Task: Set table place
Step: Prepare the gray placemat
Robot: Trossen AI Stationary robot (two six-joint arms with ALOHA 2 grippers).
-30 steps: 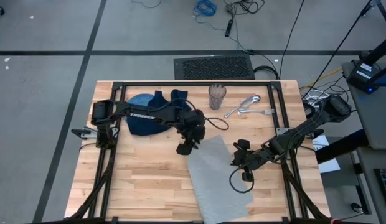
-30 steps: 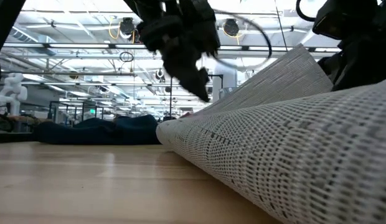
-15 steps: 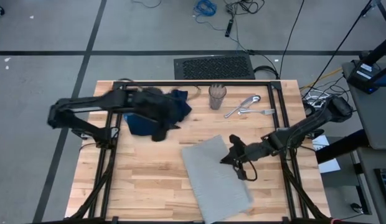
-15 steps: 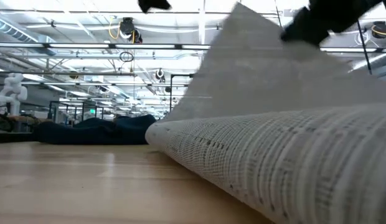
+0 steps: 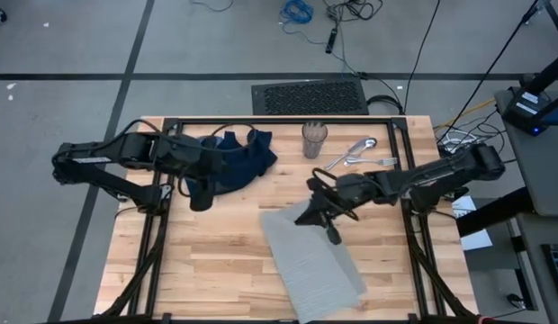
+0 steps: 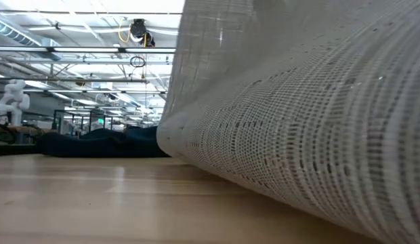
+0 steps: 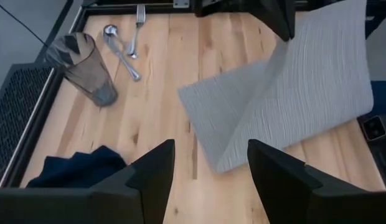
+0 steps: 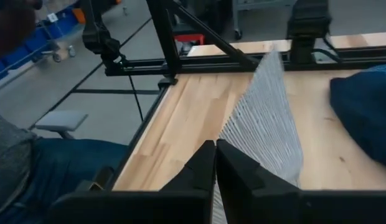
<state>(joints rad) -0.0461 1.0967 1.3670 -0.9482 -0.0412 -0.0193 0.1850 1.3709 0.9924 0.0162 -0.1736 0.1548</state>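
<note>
Your left gripper [image 5: 197, 196] hung over the left part of the table [image 5: 216, 261], just beside the navy napkin [image 5: 236, 158]. Its fingers [image 7: 157, 174] stood well apart with nothing between them.

Further right, the grey placemat [image 5: 310, 261] lay slanted across the middle of the table toward the front edge. Its far corner was lifted off the wood and bent up. In the low view the mat [image 6: 298, 122] rose like a wall close to the camera.

Your right gripper [image 5: 317, 214] sat at that raised corner, fingers [image 8: 202, 168] pressed together, pinching the mat's edge [image 8: 261, 118].

Behind it, near the back edge, you had the glass [image 5: 314, 139] standing upright, with the spoon [image 5: 351, 150] and fork [image 5: 380, 162] lying just to its right.

A person's denim-clad leg [image 8: 50, 168] showed beyond the table in the right wrist view.
</note>
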